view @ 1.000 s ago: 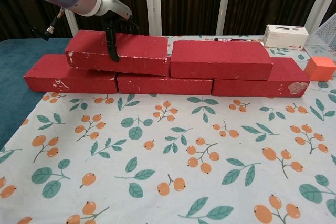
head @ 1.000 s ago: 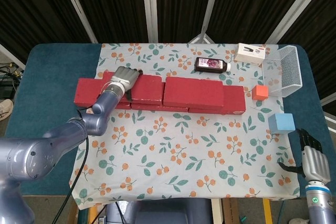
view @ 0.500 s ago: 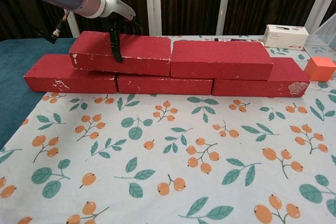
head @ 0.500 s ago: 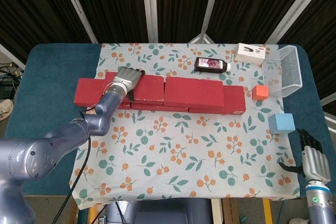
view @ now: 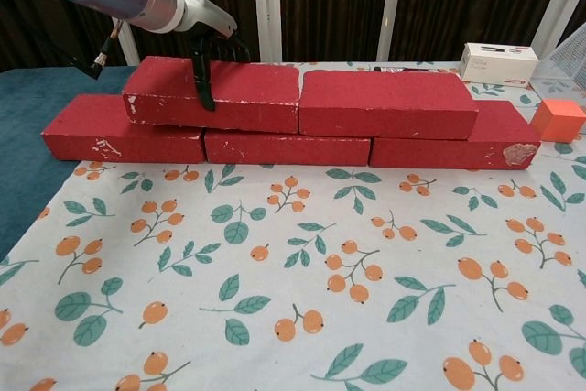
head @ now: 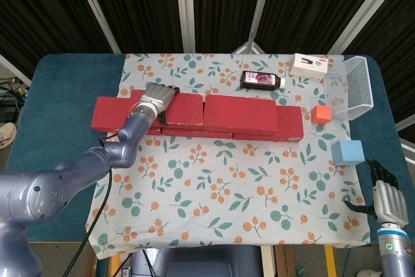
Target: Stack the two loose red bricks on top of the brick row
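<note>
The brick row (view: pixel 288 147) lies across the far part of the floral cloth, three red bricks end to end. Two more red bricks lie on top of it, side by side and touching. My left hand (head: pixel 155 98) grips the upper left brick (view: pixel 229 95), thumb (view: pixel 203 84) down its front face and fingers over its back edge. The upper right brick (view: pixel 389 103) lies free. In the head view the same stack (head: pixel 240 115) spans the cloth. My right hand (head: pixel 386 198) hangs low at the near right corner, off the cloth, holding nothing.
Behind the bricks lie a dark bottle (head: pixel 261 80) and a white box (head: pixel 309 66). A wire basket (head: pixel 353 89) stands at the far right. An orange cube (head: pixel 321 114) and a blue cube (head: pixel 347 152) sit right of the row.
My left hand has slid the upper left brick a little to the right, closing the gap to the upper right brick. The right hand has not moved.
</note>
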